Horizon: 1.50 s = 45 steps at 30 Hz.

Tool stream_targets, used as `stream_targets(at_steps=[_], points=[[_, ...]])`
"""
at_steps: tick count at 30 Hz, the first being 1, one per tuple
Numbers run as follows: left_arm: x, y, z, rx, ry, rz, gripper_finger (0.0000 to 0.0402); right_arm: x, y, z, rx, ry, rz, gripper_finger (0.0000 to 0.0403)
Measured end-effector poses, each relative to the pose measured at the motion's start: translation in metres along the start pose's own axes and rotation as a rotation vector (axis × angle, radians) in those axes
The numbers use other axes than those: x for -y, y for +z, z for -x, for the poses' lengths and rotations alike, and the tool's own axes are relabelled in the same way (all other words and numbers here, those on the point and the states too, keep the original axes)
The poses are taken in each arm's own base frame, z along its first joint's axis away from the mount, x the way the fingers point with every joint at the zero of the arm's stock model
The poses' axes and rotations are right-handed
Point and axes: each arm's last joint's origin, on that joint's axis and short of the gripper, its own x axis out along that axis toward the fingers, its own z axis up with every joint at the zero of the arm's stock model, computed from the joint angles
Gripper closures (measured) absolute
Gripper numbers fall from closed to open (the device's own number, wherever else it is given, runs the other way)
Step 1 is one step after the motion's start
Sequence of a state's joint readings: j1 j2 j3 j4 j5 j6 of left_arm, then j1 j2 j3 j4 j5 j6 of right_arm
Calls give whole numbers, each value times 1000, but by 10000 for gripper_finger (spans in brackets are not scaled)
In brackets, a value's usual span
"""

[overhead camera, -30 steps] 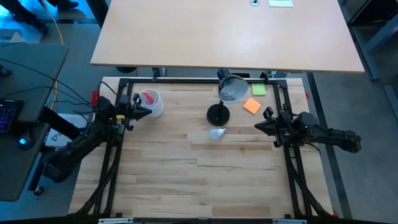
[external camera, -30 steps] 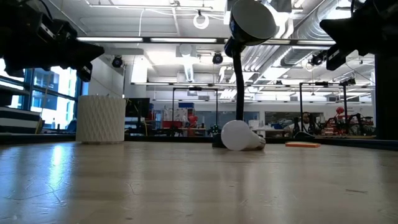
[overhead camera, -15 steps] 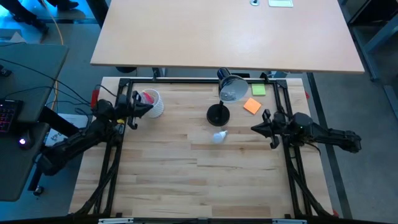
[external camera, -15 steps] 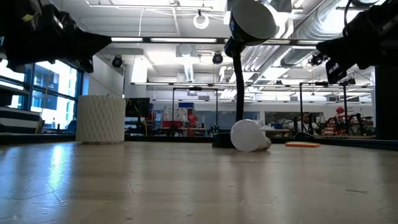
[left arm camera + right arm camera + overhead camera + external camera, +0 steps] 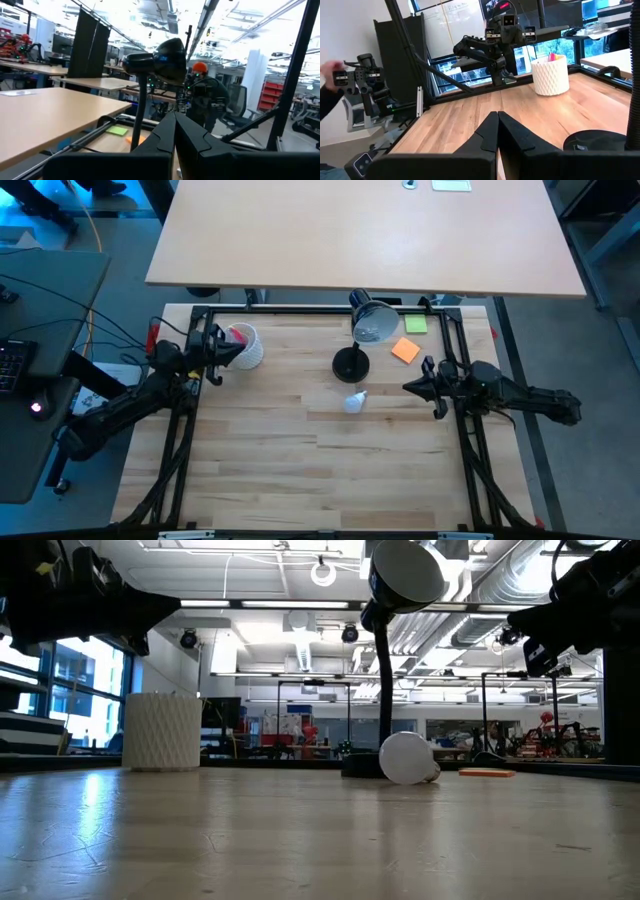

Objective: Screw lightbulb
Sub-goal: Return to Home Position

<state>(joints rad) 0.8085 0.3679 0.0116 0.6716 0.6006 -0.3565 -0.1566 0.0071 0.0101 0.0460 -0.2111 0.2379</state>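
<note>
Nearest me, the lightbulb lies on its side on the counter, just in front of the desk lamp. I judge it light, slick and fragile, apt to roll, so I'd pinch the globe gently. The left claw and right claw hang pressed together, empty, at either side. The white cup stands farther back.

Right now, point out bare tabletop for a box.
Bare: near half of the wooden table, short of the small white frosted lightbulb. Crowded: far half with white ribbed cup, black desk lamp, orange note, left gripper, right gripper.
</note>
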Motion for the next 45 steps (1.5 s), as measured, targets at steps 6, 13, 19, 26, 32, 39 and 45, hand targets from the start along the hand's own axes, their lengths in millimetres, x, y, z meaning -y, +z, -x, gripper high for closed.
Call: stream_targets(at_steps=[6, 13, 19, 26, 32, 39, 45], points=[[4, -2, -1, -14, -22, 21, 400, 0, 0, 0, -1, 0, 0, 402], [24, 1, 3, 20, -155, 45, 400, 0, 0, 0, -4, -2, -1, 402], [25, 6, 12, 204, 239, 97, 400, 0, -1, 0, -9, -6, -3, 402], [28, -29, 11, -108, 369, 112, 400, 0, -1, 0, -9, 0, -2, 402], [42, -33, 10, -195, 197, -130, 400, 0, -1, 0, -9, 1, -2, 402], [45, -34, 10, -211, 133, -161, 400, 0, -1, 0, -9, 0, -2, 402], [45, -34, 10, -211, 133, -163, 400, 0, -1, 0, -9, 0, -2, 402]])
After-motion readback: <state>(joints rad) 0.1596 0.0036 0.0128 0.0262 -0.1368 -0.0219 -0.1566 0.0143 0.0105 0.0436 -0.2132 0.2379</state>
